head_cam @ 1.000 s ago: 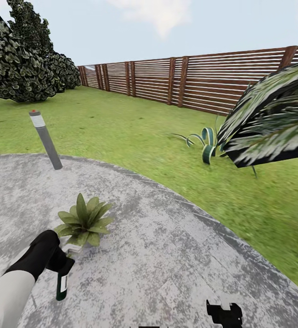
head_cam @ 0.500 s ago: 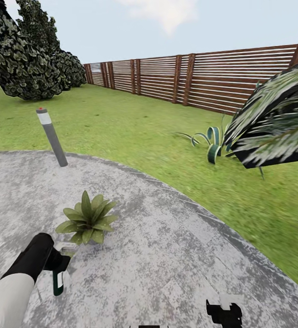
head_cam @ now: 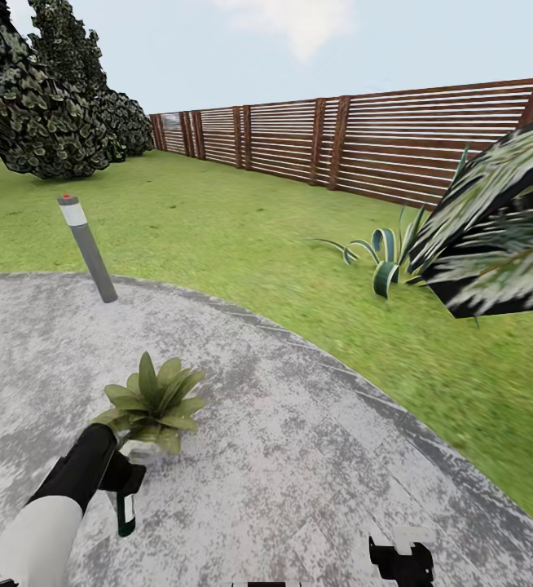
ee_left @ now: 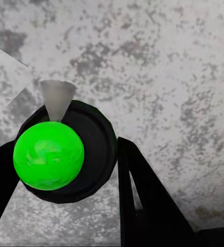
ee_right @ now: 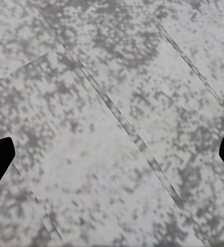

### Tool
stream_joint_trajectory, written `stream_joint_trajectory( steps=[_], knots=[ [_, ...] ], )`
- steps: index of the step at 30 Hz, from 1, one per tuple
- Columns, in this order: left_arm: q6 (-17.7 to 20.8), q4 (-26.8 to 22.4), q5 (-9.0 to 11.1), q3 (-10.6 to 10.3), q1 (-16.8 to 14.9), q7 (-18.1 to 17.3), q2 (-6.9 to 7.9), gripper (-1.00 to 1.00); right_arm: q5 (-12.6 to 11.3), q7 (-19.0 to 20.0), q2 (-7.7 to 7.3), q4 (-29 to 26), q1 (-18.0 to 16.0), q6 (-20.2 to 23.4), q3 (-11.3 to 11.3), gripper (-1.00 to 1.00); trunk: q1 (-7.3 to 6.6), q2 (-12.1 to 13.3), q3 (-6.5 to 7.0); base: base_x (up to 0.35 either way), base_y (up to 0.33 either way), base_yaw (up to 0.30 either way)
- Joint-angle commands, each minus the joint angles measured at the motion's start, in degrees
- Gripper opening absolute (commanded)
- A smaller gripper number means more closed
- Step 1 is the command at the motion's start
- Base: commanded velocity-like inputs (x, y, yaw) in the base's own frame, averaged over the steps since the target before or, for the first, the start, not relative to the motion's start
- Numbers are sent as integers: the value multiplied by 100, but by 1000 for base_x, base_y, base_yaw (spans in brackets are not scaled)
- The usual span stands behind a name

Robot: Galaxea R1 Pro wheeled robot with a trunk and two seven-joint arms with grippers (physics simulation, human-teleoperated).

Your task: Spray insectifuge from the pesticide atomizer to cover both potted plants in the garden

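Left gripper (head_cam: 122,481) clamps our pesticide atomizer (head_cam: 125,509) over grey paving (head_cam: 299,456), just beside 1 potted plant (head_cam: 152,401) at 12 o'clock; right gripper (ee_right: 112,154) hangs wide open, holding nothing.

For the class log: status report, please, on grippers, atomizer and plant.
Left gripper shut on atomizer. Right gripper open, over paving. Potted plant just ahead of atomizer; nothing between.

You have one potted plant (head_cam: 152,403) on the paving, one atomizer (head_cam: 125,497), one bollard light (head_cam: 86,249), one striped agave (head_cam: 385,257) on the lawn, one palm frond cluster (head_cam: 499,236), and two pincers: left (head_cam: 120,477), right (head_cam: 403,561).
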Motion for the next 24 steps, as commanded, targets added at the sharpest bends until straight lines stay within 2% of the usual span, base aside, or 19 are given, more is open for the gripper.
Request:
stream_joint_trajectory(
  steps=[1, 5, 9, 10, 11, 13, 17, 21, 24],
  knots=[
    [15, -8, -18, 20, 159, -67, 124, -100, -36, -21, 0, -2, -1, -9, 49, 100, -1, -2, -5, 0, 0, 0],
    [3, 30, -37, -22, 326, -62, 93, -100, -36, -20, 0, -2, -1, -9, 49, 100, -1, -2, -5, 0, 0, 0],
    [73, -24, -9, -86, 244, -97, 6, -100, -36, -23, -1, -2, -1, -9, 49, 100, -1, -2, -5, 0, 0, 0],
    [110, -30, -10, -107, 129, -146, -63, -100, -36, -24, 0, -2, -1, -9, 49, 100, -1, -2, -5, 0, 0, 0],
    [135, 0, 3, -128, -145, -172, -98, -100, -38, -24, -3, -2, -1, -9, 49, 100, -1, -2, -5, 0, 0, 0],
    [175, 27, 3, -135, -380, -180, -104, -100, -37, -24, -2, -2, -1, -9, 49, 100, -1, -2, -5, 0, 0, 0],
    [223, 41, 11, -120, -693, -216, -12, -100, -44, -24, -3, -2, -1, -9, 49, 100, -1, -2, -5, 0, 0, 0],
    [222, 37, 2, -138, -696, -408, 150, -100, -42, -24, -7, -2, -1, -9, 49, 100, -1, -2, -5, 0, 0, 0],
    [206, 44, -25, -171, -647, -533, 171, -100, -37, -24, -3, -2, -1, -9, 49, 100, -1, -2, -5, 0, 0, 1]
  ],
)
